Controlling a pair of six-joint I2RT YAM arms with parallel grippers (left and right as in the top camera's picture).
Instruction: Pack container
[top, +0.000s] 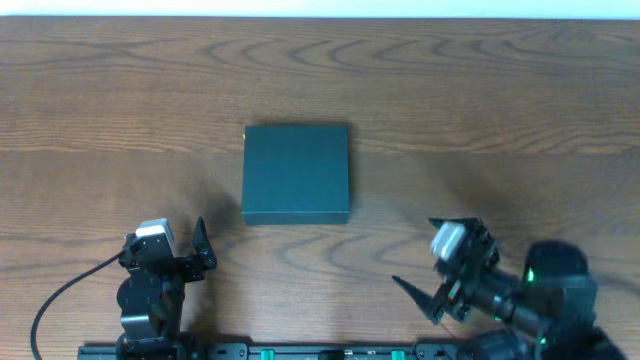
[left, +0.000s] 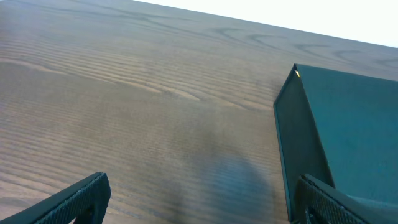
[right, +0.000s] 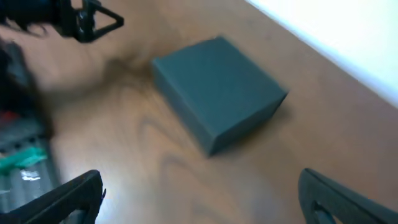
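Overhead view: the container, a matte dark-teal box, is sitting shut and flat near the middle of the wooden table, ahead of the 2 arms and between them. The left gripper is hovering low near the box's front-left corner, its jaws standing wide and holding nothing. The right gripper is hanging farther off on the other side, jaws likewise spread wide and empty. Neither is touching the box.

By its look, the box is likely stiff, light cardboard. The walls are looking crisp and the matte skin is probably offering fair friction, though thin board is liable to dent under a hard pinch. The lid's free edge is looking like the sensible place to take hold, with the other gripper steadying a side wall. Which edge is carrying the hinge I am unable to tell from these angles.

The box is lying square to the table's edges, its top face pointing up. From above it is appearing nearly square, so no long axis is showing.
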